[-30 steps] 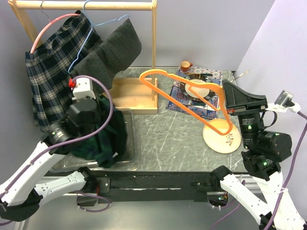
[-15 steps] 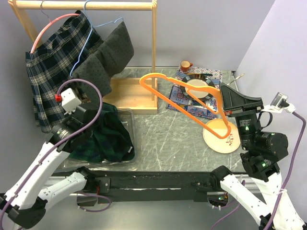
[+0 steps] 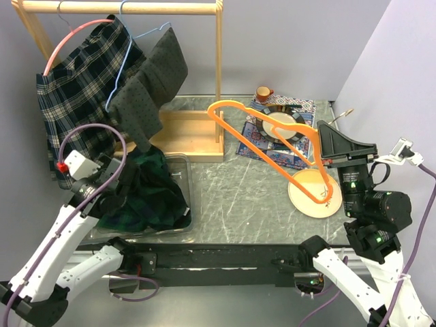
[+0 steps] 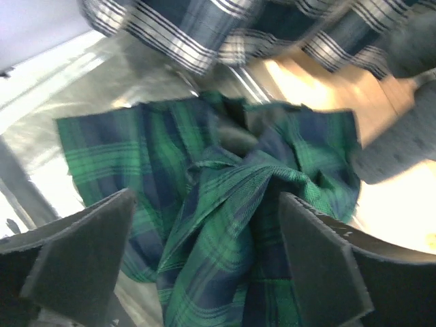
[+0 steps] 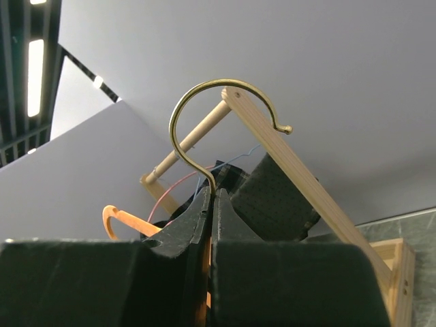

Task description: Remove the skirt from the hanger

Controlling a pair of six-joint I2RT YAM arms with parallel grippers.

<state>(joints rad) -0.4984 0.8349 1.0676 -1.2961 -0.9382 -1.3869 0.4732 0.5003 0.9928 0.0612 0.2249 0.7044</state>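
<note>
L arm: left gripper [image 4: 204, 259] hangs w/ jaws spread wide, nothing between the pads. The green-plaid skirt [image 3: 153, 204] is directly under it, bunched in a loose heap inside the clear bin [image 3: 178, 158]. No fabric touches either pad in the wrist view. My read: the wide jaws over the heap mean the skirt is meant to rest there, so the bin is the drop spot.

R arm: right gripper [image 5: 212, 197] is clamped tight on the shank of the brass hook [image 5: 204, 109], which sticks up and curls over above the fingertips. The orange hanger [image 3: 214, 111] slants away from that gripper, up and to its left. It's bare, w/ no cloth on it. Its near corner sits just in front of the gripper, over the cream plate [image 3: 300, 197]; can't tell if it touches. Pinching at the hook prob. keeps the frame steady and leaves both shoulders free for cloth to slide off.

So, judging by the layout, skirt and hanger are well apart across the table [image 3: 238, 197] and the removal looks done. The hanger is not yet set down.

Beyond the left gripper, the wooden rack [image 3: 136, 8] carries other garments, not part of the job.

Text/brands: none legible anywhere. The plate has a small sprig motif only.
</note>
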